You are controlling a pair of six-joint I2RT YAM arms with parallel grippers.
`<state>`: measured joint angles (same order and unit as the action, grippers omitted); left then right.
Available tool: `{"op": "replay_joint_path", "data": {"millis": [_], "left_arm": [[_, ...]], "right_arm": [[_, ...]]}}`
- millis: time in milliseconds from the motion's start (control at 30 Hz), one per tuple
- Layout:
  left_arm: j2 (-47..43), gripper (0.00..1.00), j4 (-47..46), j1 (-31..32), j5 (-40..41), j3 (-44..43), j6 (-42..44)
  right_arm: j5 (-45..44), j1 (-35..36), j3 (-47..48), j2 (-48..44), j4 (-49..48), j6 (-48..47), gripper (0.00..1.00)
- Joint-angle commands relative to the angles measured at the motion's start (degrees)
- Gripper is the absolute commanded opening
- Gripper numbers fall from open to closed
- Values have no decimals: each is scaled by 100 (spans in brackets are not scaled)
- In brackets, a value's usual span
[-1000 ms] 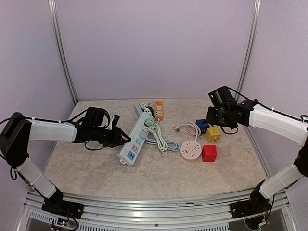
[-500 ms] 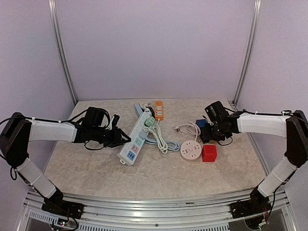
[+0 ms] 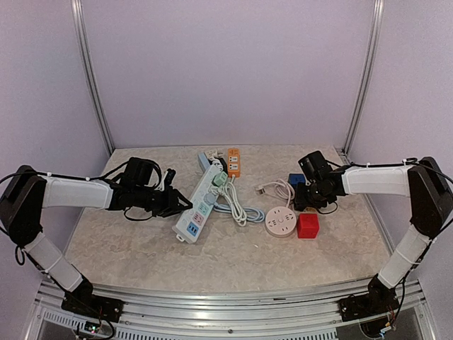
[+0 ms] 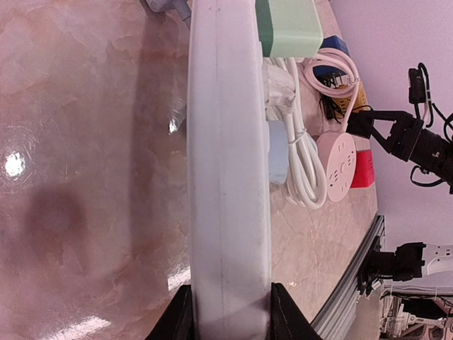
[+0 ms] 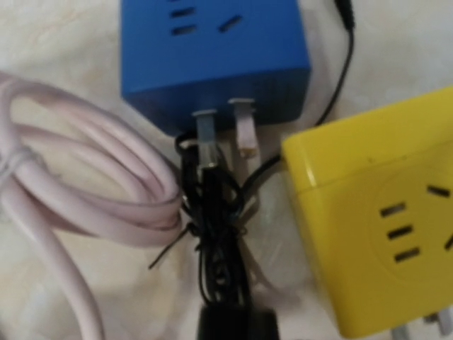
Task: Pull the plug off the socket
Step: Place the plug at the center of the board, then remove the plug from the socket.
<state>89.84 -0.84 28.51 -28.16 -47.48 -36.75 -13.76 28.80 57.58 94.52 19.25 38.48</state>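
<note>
Left hand (image 4: pixel 228 315) pinches the long white plastic power strip (image 3: pixel 199 207) on the bench (image 3: pixel 127 244). A pale green plug (image 3: pixel 221 180) sits in the strip's far part. Right hand (image 3: pixel 309 196) is at the blue cube socket (image 5: pixel 212 49), and I cannot tell its spread.

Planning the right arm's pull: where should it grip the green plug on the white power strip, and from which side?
Probably the blocky body of the green plug, from above: it stands proud of the power strip, flat sides exposed. The left gripper clamps the strip, bracing a straight pull away from its face.
</note>
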Motion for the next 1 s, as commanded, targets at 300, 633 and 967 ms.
{"op": "replay_joint_path", "data": {"millis": [300, 633, 967], "left_arm": [[-59, 0, -267, -91, -203, -215, 32], [-15, 0, -294, -59, -181, -221, 11], [-23, 0, -295, 140, -140, -172, -57]], "right_arm": [[-254, -51, 25, -832, 5, -354, 72], [679, 448, 281, -1246, -573, -544, 67], [1559, 1436, 1636, 453, -1542, 104, 74]]}}
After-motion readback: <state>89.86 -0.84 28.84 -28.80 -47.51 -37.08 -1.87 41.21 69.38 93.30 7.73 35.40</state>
